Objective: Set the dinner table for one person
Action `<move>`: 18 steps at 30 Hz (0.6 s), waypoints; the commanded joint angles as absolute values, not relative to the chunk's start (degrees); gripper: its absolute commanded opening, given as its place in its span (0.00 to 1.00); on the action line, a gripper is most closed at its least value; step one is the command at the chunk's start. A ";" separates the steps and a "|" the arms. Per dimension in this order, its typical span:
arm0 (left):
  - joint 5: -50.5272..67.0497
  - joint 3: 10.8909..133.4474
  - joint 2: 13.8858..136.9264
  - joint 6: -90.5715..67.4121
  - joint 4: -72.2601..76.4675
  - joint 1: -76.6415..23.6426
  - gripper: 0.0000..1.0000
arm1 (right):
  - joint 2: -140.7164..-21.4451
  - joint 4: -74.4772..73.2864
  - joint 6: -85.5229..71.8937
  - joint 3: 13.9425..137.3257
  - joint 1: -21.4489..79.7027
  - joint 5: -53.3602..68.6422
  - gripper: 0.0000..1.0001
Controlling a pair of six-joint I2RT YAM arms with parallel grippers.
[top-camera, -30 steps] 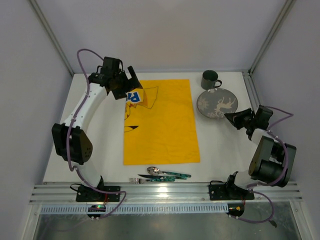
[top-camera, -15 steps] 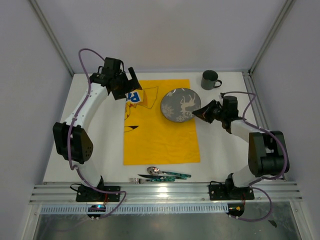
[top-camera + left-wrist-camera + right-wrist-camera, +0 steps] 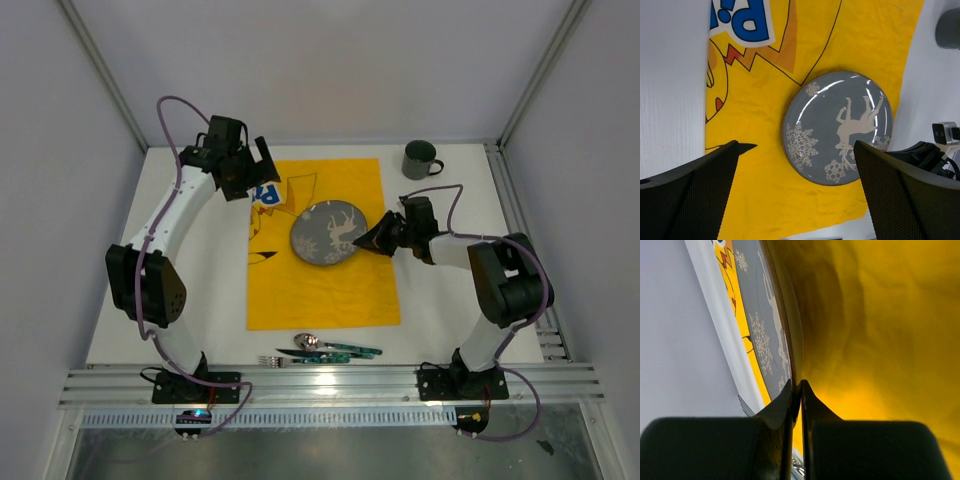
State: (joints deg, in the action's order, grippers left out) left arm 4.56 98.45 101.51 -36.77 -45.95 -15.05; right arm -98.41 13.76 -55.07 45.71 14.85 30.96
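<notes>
Over the yellow cloth (image 3: 320, 290) the right gripper (image 3: 378, 238) pinches the plate (image 3: 328, 232) at its three-o'clock rim; so thin a hold could let it tip. At eleven o'clock the left gripper (image 3: 258, 172) gapes empty.

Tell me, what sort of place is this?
Probably a robot lab test booth, not a home: left arm and right arm bolted to a metal rail, blank walls boxing in the white table.

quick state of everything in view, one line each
plate: held by its rim, over the yellow cloth
right fingers: shut on the plate
left fingers: open, holding nothing
yellow cloth: spread flat
mug: upright, off the cloth
cutlery: lying loose, off the cloth
</notes>
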 commanded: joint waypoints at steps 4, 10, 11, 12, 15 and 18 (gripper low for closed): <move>3.52 100.81 101.51 -35.33 -46.41 -15.21 0.99 | -99.58 24.34 -57.22 50.54 18.19 33.31 0.03; 3.60 100.81 101.69 -35.59 -46.32 -15.21 0.99 | -100.72 24.17 -57.13 51.33 18.98 33.57 0.03; 3.69 100.81 101.69 -35.60 -46.41 -15.21 0.99 | -100.98 24.17 -57.30 51.33 19.07 33.66 0.03; 3.69 100.72 101.69 -35.60 -46.41 -15.21 0.99 | -101.07 24.26 -57.30 51.33 19.16 33.58 0.03; 3.52 100.63 101.60 -35.60 -46.41 -15.21 0.99 | -101.34 24.34 -57.30 51.33 19.51 33.57 0.03; 3.34 100.55 101.51 -35.60 -46.41 -15.21 0.99 | -101.86 24.26 -57.22 51.42 19.51 33.84 0.03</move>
State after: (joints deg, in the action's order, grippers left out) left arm 4.05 98.45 101.51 -36.73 -46.17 -15.05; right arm -102.67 15.86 -55.99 48.03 18.90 30.74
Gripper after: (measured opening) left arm 0.991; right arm 0.072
